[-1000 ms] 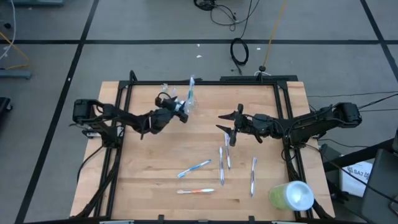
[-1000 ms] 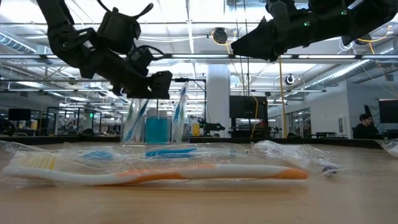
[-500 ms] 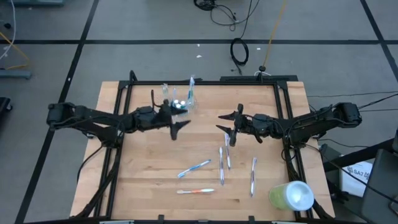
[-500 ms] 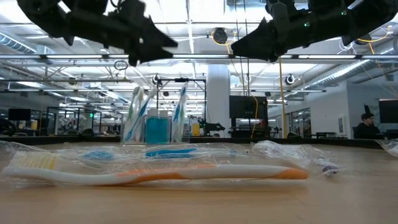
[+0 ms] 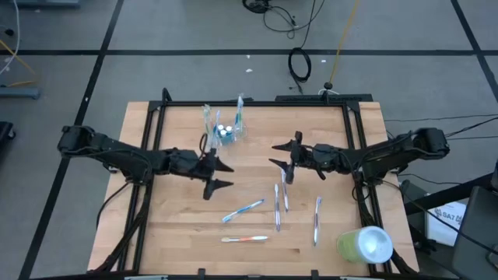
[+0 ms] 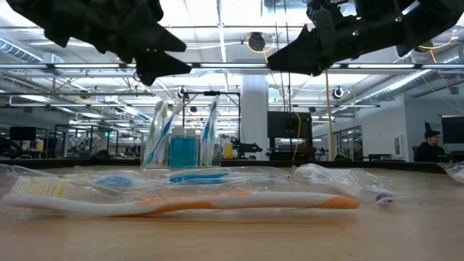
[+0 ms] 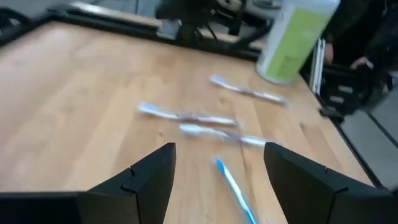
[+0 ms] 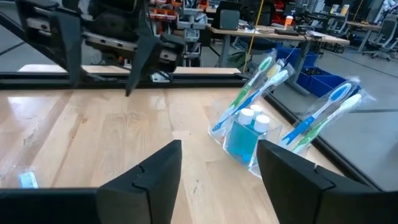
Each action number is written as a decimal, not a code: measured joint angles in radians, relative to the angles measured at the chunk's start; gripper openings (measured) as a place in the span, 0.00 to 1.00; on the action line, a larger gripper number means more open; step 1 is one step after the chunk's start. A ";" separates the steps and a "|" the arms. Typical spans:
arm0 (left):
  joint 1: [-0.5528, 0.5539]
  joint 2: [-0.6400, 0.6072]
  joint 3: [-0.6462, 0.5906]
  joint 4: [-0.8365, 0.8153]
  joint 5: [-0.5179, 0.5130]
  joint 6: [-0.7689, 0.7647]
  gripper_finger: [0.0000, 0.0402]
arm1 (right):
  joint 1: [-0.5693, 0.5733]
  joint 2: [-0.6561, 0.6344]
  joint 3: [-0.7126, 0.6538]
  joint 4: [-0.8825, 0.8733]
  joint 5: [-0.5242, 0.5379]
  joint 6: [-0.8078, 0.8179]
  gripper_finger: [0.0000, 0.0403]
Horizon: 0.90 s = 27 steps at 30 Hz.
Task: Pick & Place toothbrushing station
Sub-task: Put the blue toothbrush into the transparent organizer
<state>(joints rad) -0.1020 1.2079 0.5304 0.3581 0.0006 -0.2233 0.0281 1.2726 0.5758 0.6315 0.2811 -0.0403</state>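
Observation:
The clear cup [image 5: 225,131] stands on its base at the table's far middle, holding blue liquid, white-capped tubes [image 8: 251,118] and toothbrushes [image 8: 256,81] that lean out of it. It also shows in the low view as the cup [image 6: 182,149]. Loose toothbrushes lie flat nearer the front: a blue one [image 5: 243,210], an orange one [image 5: 245,239] and wrapped ones [image 5: 278,204]. My left gripper [image 5: 219,175] hovers open, near of the cup, pointing right. My right gripper [image 5: 278,155] hovers open to the right of the cup, pointing left.
A large lime-green cylinder [image 5: 365,244] with a white end lies at the near right corner. Black frame rails [image 5: 152,148] run along the table's left, far and right sides. Bare wood lies between the two grippers and at the near left.
My left gripper has drawn away from the cup toward the table's near edge and risen. It has tipped from pointing down at the cup to nearly level, pointing right. The cup and its toothbrushes stand where they were.

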 joint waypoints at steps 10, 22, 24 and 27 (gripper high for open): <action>-0.069 0.007 0.000 -0.020 -0.002 0.023 0.63 | 0.044 0.112 0.067 0.067 -0.180 -0.003 0.55; -0.070 -0.103 0.000 -0.290 -0.001 0.094 0.63 | 0.152 0.444 0.402 -0.190 -0.193 -0.024 0.57; -0.070 -0.137 0.000 -0.341 -0.001 0.090 0.63 | 0.152 0.497 0.441 -0.202 -0.246 -0.019 0.57; -0.073 -0.195 0.000 -0.405 -0.001 0.086 0.63 | 0.152 0.567 0.481 -0.198 -0.335 0.032 0.57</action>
<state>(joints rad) -0.1749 1.0127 0.5301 -0.0471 -0.0006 -0.1371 0.1799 1.8393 1.0569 0.4339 -0.0540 -0.0086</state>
